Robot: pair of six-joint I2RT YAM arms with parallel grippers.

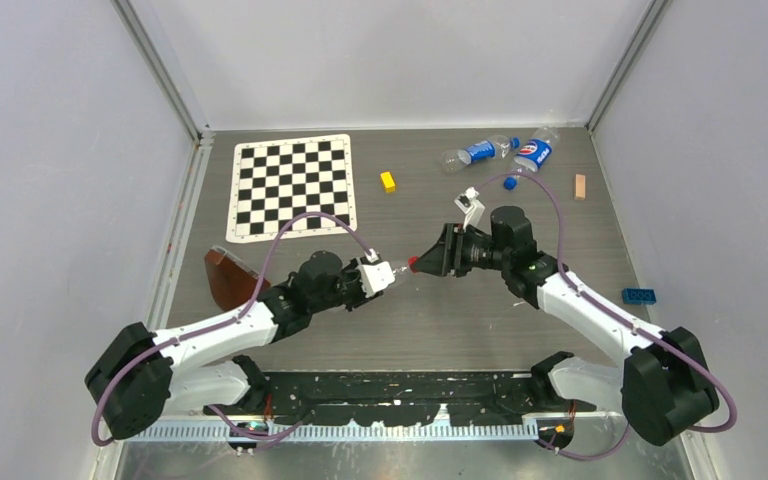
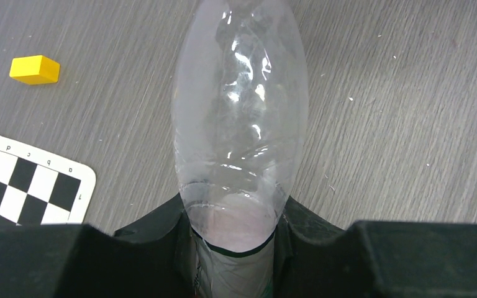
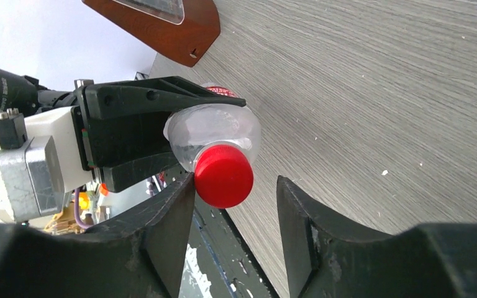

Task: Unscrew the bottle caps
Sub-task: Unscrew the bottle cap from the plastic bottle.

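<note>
My left gripper (image 1: 380, 277) is shut on a clear bottle (image 2: 239, 112) with a red-and-white label and holds it above the table, neck pointing right. Its red cap (image 3: 223, 175) sits on the neck. My right gripper (image 3: 236, 192) is open with the cap just in front of the gap between its jaws. The cap is close against the left finger (image 3: 168, 217) and apart from the right one. In the top view the cap (image 1: 413, 264) meets the right gripper (image 1: 438, 255). Two blue-labelled bottles (image 1: 478, 152) (image 1: 534, 152) lie at the back right, each with a blue cap (image 1: 510, 183) on its neck.
A chessboard mat (image 1: 293, 186) lies at the back left and a yellow block (image 1: 388, 181) beside it. A brown wooden piece (image 1: 230, 278) sits by my left arm. A tan block (image 1: 580, 186) and a blue brick (image 1: 639, 296) lie at the right.
</note>
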